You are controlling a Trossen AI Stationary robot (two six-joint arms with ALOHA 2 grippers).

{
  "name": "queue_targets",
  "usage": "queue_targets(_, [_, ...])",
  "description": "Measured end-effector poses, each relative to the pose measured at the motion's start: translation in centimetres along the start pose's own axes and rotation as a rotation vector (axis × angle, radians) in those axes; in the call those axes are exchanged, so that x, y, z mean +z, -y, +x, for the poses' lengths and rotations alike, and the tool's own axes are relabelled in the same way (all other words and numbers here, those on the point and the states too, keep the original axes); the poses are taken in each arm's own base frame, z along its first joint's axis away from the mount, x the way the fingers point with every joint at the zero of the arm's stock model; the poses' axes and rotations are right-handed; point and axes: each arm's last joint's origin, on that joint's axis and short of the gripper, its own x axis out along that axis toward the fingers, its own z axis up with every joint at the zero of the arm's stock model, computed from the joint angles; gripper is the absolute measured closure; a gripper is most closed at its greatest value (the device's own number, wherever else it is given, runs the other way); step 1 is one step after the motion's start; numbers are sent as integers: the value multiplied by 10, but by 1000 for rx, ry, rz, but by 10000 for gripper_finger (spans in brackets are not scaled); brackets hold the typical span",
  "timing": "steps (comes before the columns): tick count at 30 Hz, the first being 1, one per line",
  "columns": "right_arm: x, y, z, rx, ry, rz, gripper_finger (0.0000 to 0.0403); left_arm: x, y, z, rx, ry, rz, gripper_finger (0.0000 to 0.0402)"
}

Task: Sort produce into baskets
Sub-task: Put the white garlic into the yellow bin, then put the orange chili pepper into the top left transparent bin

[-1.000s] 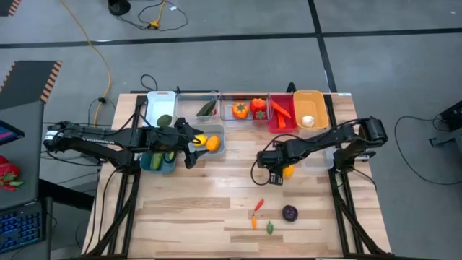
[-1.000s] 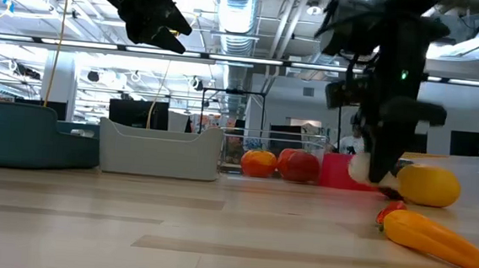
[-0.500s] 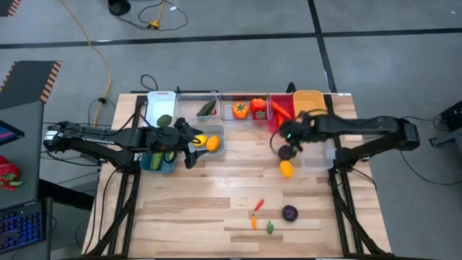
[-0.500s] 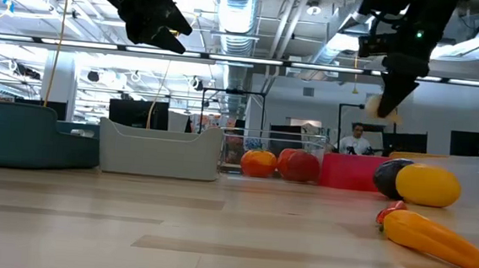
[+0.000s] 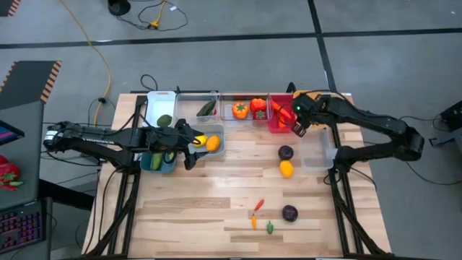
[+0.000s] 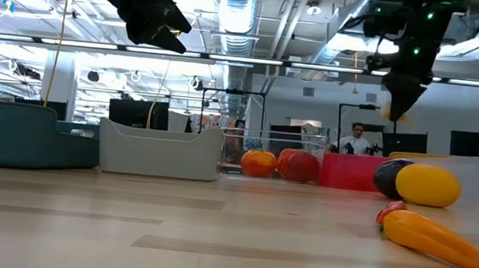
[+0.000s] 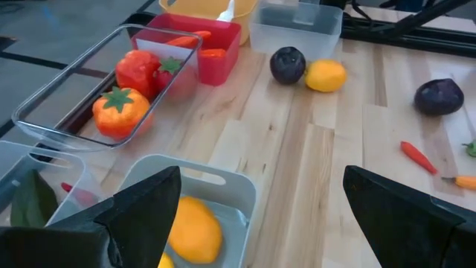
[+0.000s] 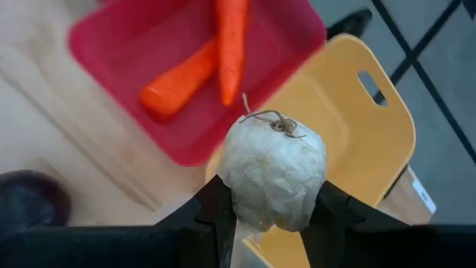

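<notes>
My right gripper [image 5: 298, 124] hangs over the edge between the red basket [image 5: 278, 121] and the orange basket [image 5: 312, 101], shut on a white garlic [image 8: 274, 167]. In the low view the garlic [image 6: 386, 110] shows high above the table. My left gripper [image 7: 260, 216] stands open above the grey-blue basket [image 5: 211, 148], which holds lemons [image 7: 195, 229]. On the bare table lie a purple ball [image 5: 286, 152], a lemon [image 5: 286, 169], a second purple ball [image 5: 289, 213], a chilli [image 5: 258, 205] and a small orange chilli. My right gripper pinches the garlic between its two fingers [image 8: 213, 205], one on each side of the bulb's lower half [image 8: 236, 199]. The fingers slant down from above. The garlic is lifted clear, with its stringy tuft [image 8: 271, 120] pointing away from the gripper, over the baskets.
Along the far edge stand a white basket [image 5: 162, 100], a clear one with a cucumber [image 5: 207, 109] and a clear one with peppers [image 5: 248, 110]. Carrots [image 8: 223, 52] lie in the red basket. A teal basket [image 5: 153, 163] is at the left, a clear tub [image 5: 317, 155] at the right.
My right gripper has risen from the table beside the lemon and gone toward the far right, to above the red and orange baskets, turning its wrist on the way. The garlic has gone up with it, lifted clear. The lemon and the purple ball have stayed.
</notes>
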Motion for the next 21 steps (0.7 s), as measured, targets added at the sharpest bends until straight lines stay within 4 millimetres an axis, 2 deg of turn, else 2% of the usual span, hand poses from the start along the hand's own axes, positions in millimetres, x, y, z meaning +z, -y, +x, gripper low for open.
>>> queue_targets(8, [2,18,14,-82,-59,78,238,0,0,0,0,-1,1,38])
queue_targets(17, [0,29,18,-105,-88,126,160,-1,0,0,1,-11,3,38])
queue_targets(21, [0,29,18,-105,-87,128,143,-2,0,0,-4,-23,12,38])
